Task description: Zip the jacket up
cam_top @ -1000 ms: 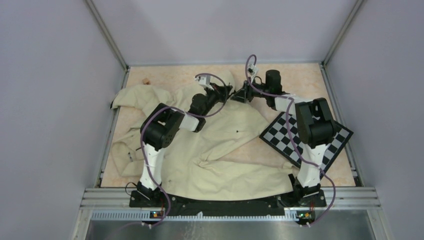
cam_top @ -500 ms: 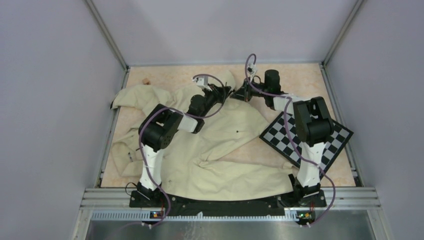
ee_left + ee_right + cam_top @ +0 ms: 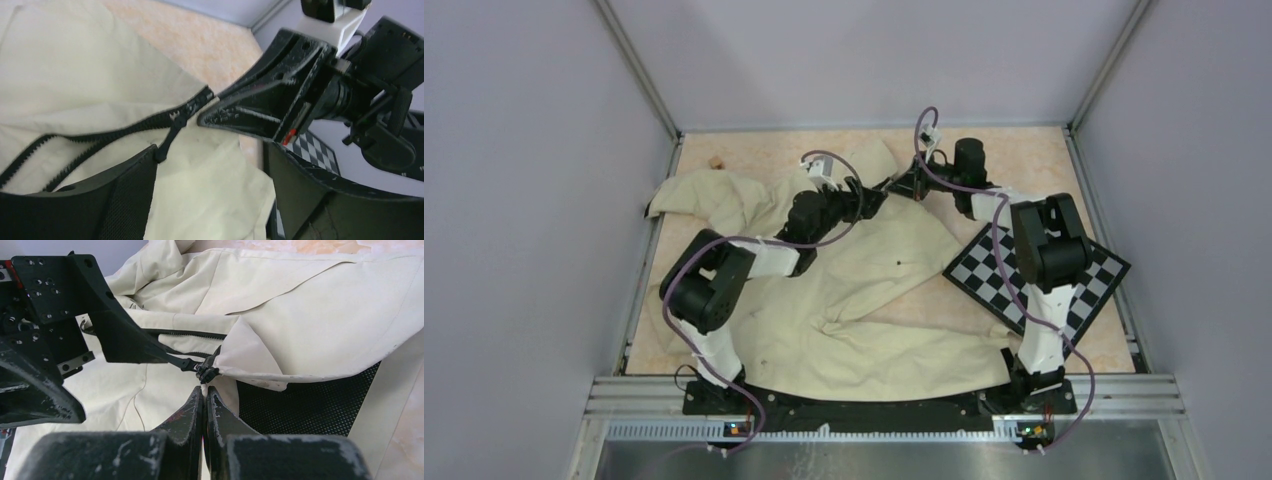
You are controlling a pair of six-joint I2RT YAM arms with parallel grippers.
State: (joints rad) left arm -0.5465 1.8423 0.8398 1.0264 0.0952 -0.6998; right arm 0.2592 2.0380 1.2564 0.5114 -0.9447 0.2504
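The cream jacket (image 3: 874,300) lies spread and wrinkled over the table. Its black zipper (image 3: 100,132) runs up to the slider (image 3: 178,116), and the pull tab hangs from the slider. My left gripper (image 3: 872,194) is open. Its fingers (image 3: 125,195) straddle the fabric just below the slider without holding anything. My right gripper (image 3: 205,391) is shut, with its tips pinching the jacket's edge right beside the slider (image 3: 206,372). From the left wrist view the right gripper (image 3: 202,119) meets the zipper's upper end. Both grippers sit together at the far middle of the table.
A black-and-white checkerboard (image 3: 1064,290) lies at the right, partly under the right arm. A small brown bit (image 3: 716,161) sits at the far left corner. Metal rails and grey walls enclose the table (image 3: 1024,160).
My left gripper has opened and let go of the zipper pull. The left arm's elbow has swung down and to the left. My right gripper closed at the zipper's end and has stayed there.
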